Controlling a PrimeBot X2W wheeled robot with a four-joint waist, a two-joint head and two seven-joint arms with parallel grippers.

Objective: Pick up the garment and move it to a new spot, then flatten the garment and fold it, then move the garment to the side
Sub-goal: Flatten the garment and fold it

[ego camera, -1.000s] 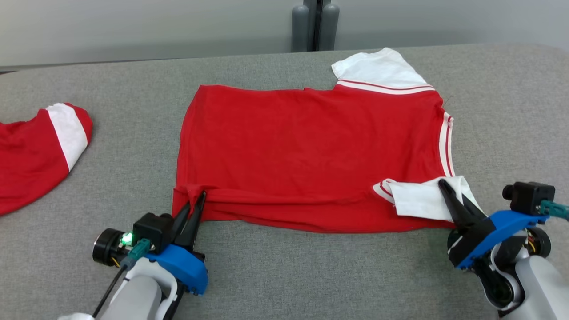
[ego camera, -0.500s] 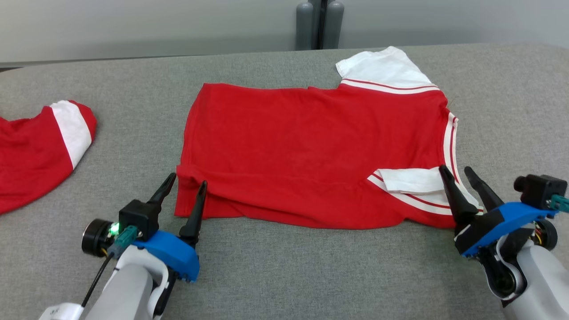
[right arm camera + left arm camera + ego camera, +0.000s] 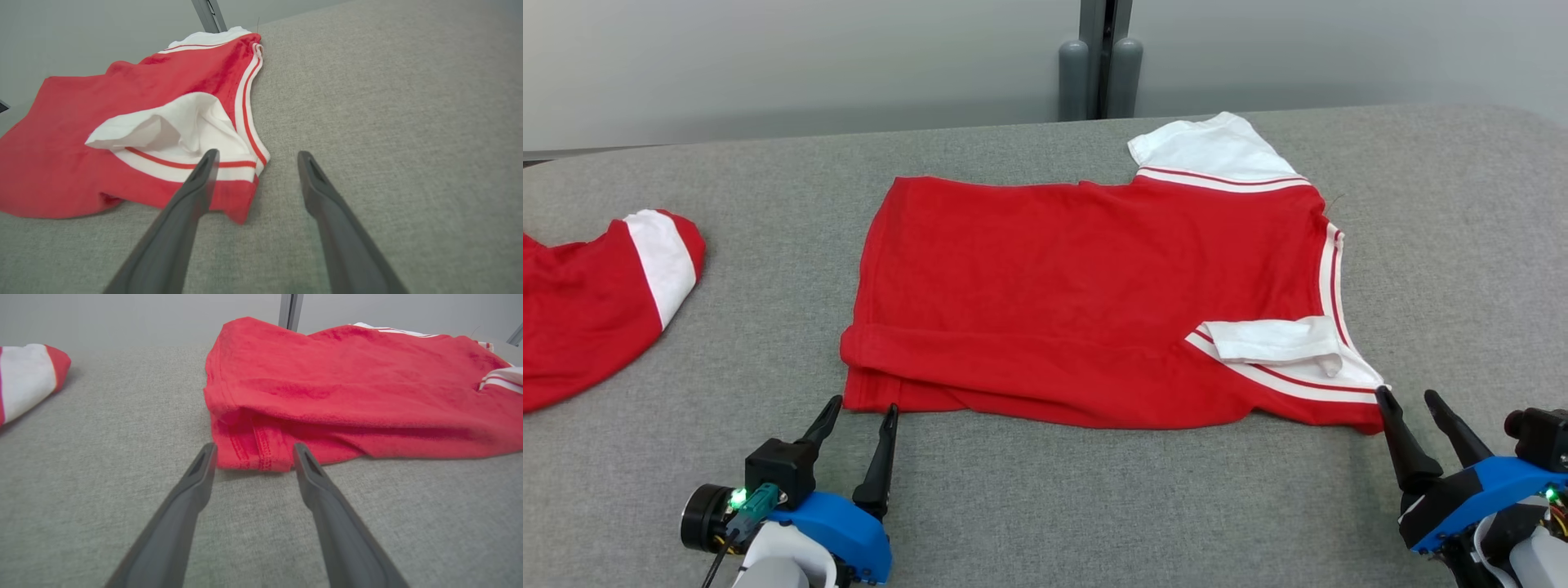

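Garment (image 3: 1094, 294) is laid flat mid-table (image 3: 1029, 506), long axis run 9-to-3. The near edge is doubled back on itself, and two hem layers are seen stacked at the 7 o'clock corner in the left wrist view, so a first lengthwise fold is judged done.

Near sleeve (image 3: 1274, 339) is tucked in over the red body at 4 o'clock. Far sleeve (image 3: 1209, 147) sticks out at 1 o'clock and is not yet folded in.

Left gripper (image 3: 864, 404) is held low just off the 7 o'clock corner. Its fingers are spread wide and aimed at 12, with nothing gripped and the right fingertip at the cloth's near edge.

Right gripper (image 3: 1405, 394) is held low just off the 5 o'clock corner, fingers likewise spread and empty. In the right wrist view one finger overlaps the corner, and contact cannot be told.

Placement is judged deliberate:
- One gripper is set per near corner, so both corners can be pinched together and the edge kept square.
- The low, flat approach is suited to sliding a finger under thin cloth.

Second garment (image 3: 596, 302) is parked at 9 o'clock, well apart, so the fold area is kept free.

Risk is noted at the doubled hem, where only the top layer may be caught.
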